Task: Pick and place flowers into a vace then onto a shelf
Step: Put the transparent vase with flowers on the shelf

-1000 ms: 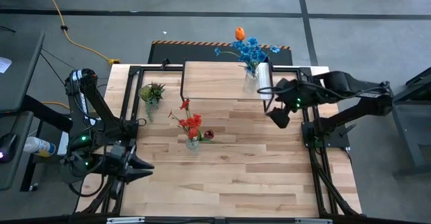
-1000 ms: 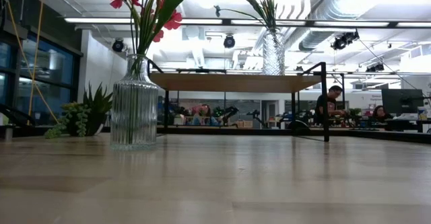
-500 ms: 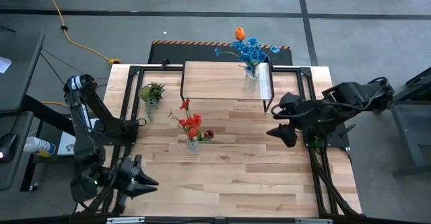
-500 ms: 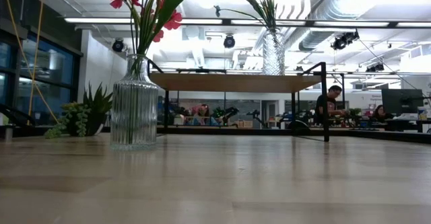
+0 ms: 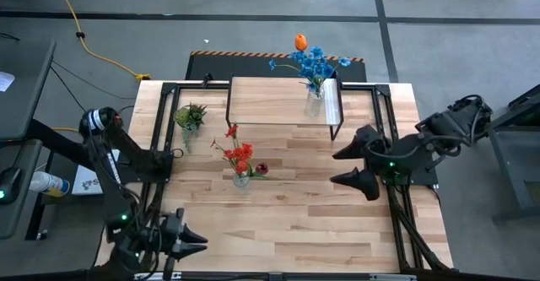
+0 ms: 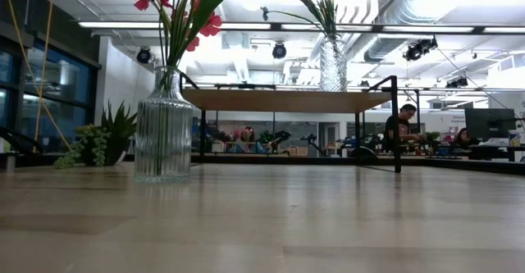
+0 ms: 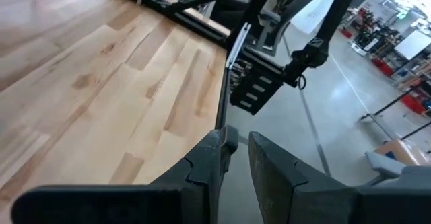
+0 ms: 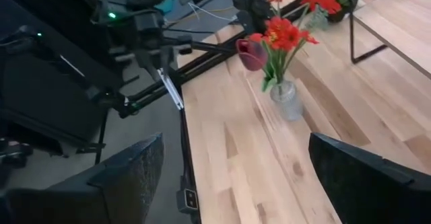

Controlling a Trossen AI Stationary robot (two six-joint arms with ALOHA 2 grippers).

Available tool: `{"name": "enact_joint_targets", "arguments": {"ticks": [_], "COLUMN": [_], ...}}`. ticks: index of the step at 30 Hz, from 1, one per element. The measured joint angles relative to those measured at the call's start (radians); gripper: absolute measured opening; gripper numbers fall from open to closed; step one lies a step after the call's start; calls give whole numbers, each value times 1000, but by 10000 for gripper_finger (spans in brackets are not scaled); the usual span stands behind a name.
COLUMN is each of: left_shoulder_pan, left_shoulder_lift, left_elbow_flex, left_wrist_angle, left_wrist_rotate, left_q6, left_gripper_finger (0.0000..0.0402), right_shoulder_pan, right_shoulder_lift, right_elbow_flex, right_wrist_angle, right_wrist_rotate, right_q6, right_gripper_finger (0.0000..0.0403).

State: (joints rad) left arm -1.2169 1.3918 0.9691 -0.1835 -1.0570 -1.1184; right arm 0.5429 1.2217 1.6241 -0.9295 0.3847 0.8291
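- Blue flowers [image 5: 315,62] with the orange tulip [image 5: 300,42] sat in a glass vase [image 5: 314,102] on the shelf [image 5: 270,99], at its right end; that bunch looked placed.
- Red flowers [image 5: 240,154] and the dark pink bud [image 5: 261,169] stood in a second vase [image 5: 241,178] on the table [image 5: 295,222], in front of the shelf, so likely next to lift.
- Right hand [image 5: 348,166] hovered at the right table edge, fingers spread wide and empty, facing the red bunch.
- Left hand [image 5: 198,239] was moving down at the near-left corner, fingers nearly together, gripping nothing.
- Potted plant [image 5: 190,115] stood left of the shelf.
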Motion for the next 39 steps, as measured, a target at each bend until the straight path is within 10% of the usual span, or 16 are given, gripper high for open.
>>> {"name": "enact_joint_targets", "arguments": {"ticks": [27, 39], "left_shoulder_pan": [225, 222], "left_shoulder_lift": [210, 292], "left_elbow_flex": [1, 0], "left_wrist_angle": [-328, -430], "left_wrist_rotate": [257, 203], "left_q6": [-340, -514], "left_gripper_finger": [113, 113], "right_shoulder_pan": [83, 83], "right_shoulder_lift": [23, 23], "right_elbow_flex": [-1, -1], "right_wrist_angle": [15, 15], "right_wrist_rotate": [85, 84], "right_q6": [-24, -46], "right_gripper_finger": [358, 358]}}
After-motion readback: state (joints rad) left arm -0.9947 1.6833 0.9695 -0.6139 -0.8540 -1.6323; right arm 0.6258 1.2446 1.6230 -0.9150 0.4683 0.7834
